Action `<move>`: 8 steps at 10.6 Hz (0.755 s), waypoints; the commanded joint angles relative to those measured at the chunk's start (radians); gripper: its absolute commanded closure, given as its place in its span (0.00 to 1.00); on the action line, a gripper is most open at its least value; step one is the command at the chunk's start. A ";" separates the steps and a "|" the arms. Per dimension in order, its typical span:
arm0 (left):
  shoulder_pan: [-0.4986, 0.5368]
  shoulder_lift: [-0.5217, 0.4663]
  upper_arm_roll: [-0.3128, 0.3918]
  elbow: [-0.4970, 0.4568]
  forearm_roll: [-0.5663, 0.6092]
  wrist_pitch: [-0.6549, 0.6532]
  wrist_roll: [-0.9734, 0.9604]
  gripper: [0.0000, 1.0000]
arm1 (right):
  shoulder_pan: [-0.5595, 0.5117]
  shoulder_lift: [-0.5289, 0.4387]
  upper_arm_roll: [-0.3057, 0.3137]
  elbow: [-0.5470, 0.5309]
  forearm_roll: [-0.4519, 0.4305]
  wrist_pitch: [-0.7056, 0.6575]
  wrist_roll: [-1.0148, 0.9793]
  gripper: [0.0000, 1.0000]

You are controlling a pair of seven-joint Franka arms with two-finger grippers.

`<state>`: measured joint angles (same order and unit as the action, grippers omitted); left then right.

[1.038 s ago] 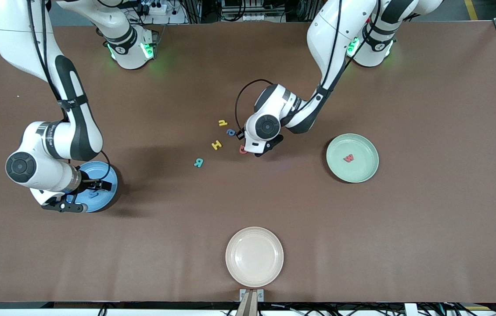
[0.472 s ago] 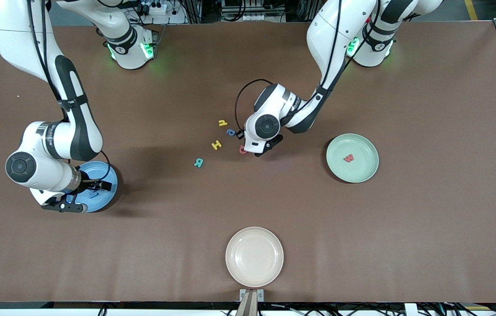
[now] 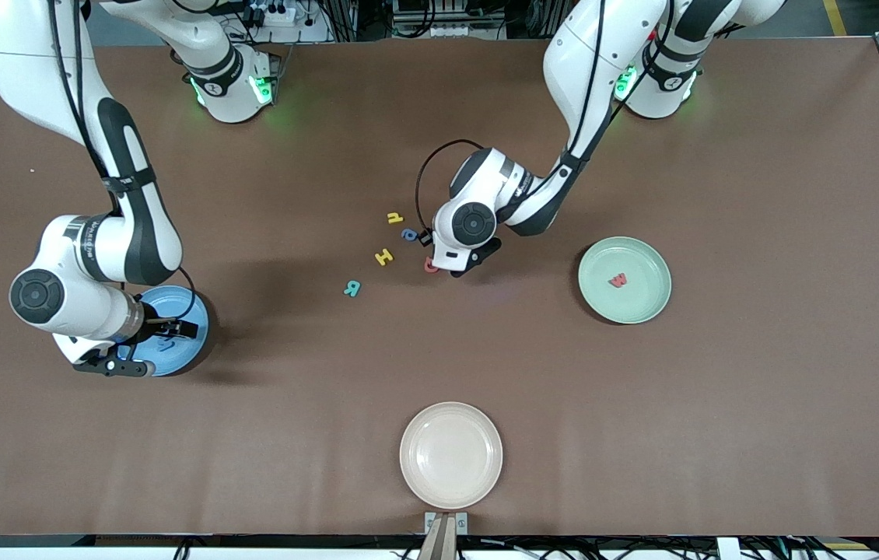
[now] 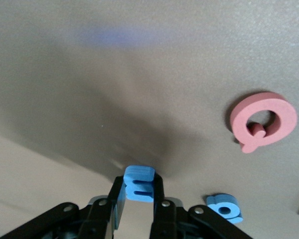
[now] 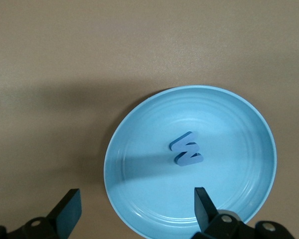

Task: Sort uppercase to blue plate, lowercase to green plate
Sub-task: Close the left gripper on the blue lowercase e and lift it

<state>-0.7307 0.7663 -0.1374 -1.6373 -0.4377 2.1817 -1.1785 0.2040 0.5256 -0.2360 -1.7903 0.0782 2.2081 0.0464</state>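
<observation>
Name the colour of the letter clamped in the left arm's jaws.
Blue: the small foam letter, seen best in the left wrist view.

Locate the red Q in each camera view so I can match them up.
Front view: red Q on the table mid-scene, partly hidden under the left arm's wrist.
Left wrist view: red Q lying flat on the bare table, apart from the left gripper.
Right wrist view: not in it.
Shared landmark: blue a beside it.

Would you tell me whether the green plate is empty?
No: the green plate holds one red w lying flat.
</observation>
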 commanded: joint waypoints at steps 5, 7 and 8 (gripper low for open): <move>0.001 -0.033 0.012 -0.033 -0.027 -0.046 0.014 0.87 | 0.003 -0.013 0.000 -0.009 -0.003 0.005 0.009 0.00; -0.001 -0.059 0.018 -0.033 -0.023 -0.101 0.017 0.87 | 0.003 -0.013 0.001 -0.011 -0.002 0.005 0.013 0.00; -0.001 -0.064 0.027 -0.033 -0.018 -0.126 0.020 0.87 | 0.006 -0.013 0.000 -0.011 -0.002 0.004 0.021 0.00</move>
<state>-0.7287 0.7481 -0.1297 -1.6398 -0.4384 2.0962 -1.1785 0.2045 0.5256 -0.2359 -1.7903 0.0783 2.2090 0.0488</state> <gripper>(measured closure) 0.731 0.000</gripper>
